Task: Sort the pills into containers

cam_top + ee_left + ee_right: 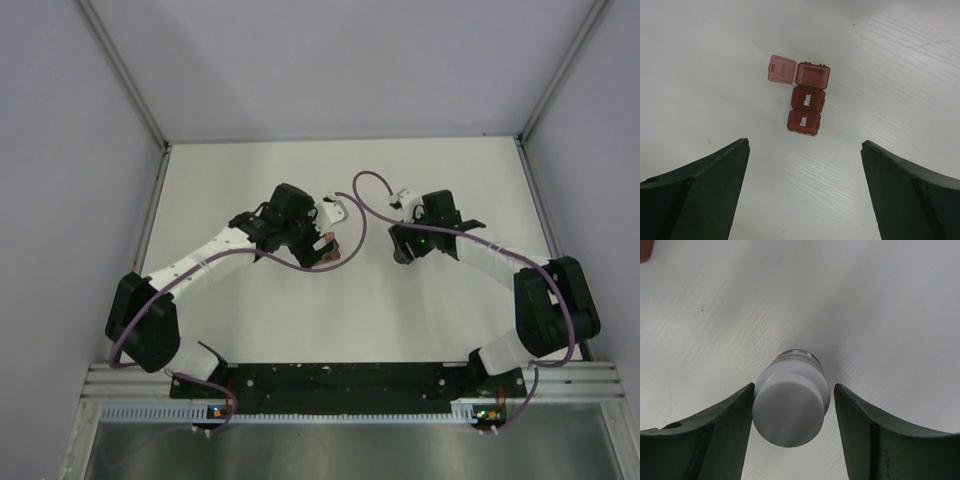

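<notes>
Jaws of the right gripper (794,388) flank a white-capped bottle (787,412), one touching it, grip impossible to tell; left gripper (805,144) gapes wide, empty; beyond it the containers (806,102) lie on the table (900,75), farthest lid open.

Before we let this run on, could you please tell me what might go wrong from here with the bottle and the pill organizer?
1. The white-capped bottle sits off-centre in the right end effector, against one finger with a gap at the other; closing could tip or shove it.
2. Only one compartment of the pill organizer is open; Mon. and Sun. are shut, so pills could bounce off them.
</notes>
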Controlling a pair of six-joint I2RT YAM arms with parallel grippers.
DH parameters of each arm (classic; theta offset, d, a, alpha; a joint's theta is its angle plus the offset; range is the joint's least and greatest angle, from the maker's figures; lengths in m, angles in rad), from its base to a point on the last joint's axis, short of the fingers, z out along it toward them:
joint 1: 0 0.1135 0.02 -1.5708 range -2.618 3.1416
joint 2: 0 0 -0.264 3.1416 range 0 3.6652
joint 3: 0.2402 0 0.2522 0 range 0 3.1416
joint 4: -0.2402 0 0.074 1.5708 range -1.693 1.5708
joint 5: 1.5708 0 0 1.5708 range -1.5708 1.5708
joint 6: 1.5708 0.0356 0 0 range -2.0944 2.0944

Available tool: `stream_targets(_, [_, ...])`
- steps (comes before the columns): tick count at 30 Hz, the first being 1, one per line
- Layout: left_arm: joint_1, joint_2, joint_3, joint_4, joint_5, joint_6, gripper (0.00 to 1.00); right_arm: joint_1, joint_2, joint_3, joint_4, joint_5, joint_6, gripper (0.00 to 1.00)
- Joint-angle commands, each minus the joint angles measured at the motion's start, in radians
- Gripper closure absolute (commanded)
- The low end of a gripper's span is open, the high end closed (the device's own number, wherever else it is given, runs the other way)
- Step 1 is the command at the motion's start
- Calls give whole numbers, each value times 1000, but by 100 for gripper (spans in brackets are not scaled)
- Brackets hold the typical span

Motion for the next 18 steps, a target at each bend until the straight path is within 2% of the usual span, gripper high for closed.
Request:
stream_targets(1, [3, -23, 13, 12, 16, -2, 1, 17, 15, 50, 28, -6, 6, 37])
stream_targets(5, [4, -22, 17, 9, 16, -2, 1, 20, 27, 60, 27, -13, 5, 46])
stream_targets(8, [4, -22, 25, 12, 22, -5, 1, 22, 30, 75, 15, -23, 3, 63])
stream_targets(11, [4, -28, 37, 20, 57, -17, 1, 20, 10, 134, -31, -74, 5, 76])
stream_targets(18, [4, -51, 98, 89, 249, -100, 1, 19, -44, 364, -200, -281, 32, 89])
